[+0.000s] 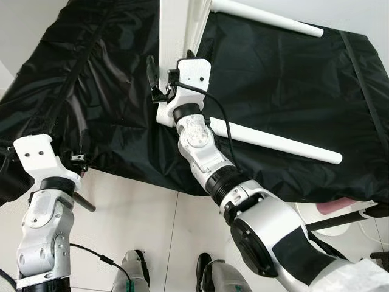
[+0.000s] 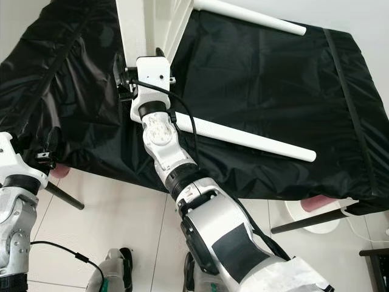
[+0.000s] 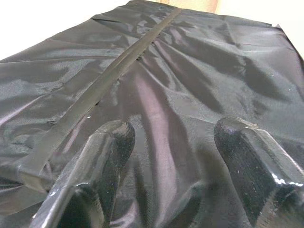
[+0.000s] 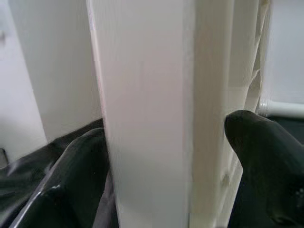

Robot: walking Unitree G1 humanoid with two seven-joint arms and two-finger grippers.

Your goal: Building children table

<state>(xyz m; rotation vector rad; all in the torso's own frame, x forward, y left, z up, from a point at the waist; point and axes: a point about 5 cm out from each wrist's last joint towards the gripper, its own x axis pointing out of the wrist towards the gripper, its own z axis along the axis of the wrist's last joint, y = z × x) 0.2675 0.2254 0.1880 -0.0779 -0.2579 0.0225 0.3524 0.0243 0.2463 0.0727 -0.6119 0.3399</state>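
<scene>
A white table panel (image 1: 176, 36) stands upright on its edge on the black cloth (image 1: 292, 85). My right gripper (image 1: 159, 85) is open around the panel's lower corner, one black finger at each face (image 4: 76, 180). Behind the right arm a long white table leg (image 1: 279, 143) lies on the cloth. A second white leg (image 1: 267, 17) lies at the far edge. My left gripper (image 3: 173, 156) is open at the cloth's near left edge, its fingers (image 3: 104, 156) just above the fabric with nothing between them.
The cloth-covered surface drops off at its near edge to a pale tiled floor (image 1: 146, 207). A dark rod (image 1: 85, 204) slants out under the left corner. A white and pink object (image 2: 316, 210) sits low at the right. My feet (image 1: 137, 267) are below.
</scene>
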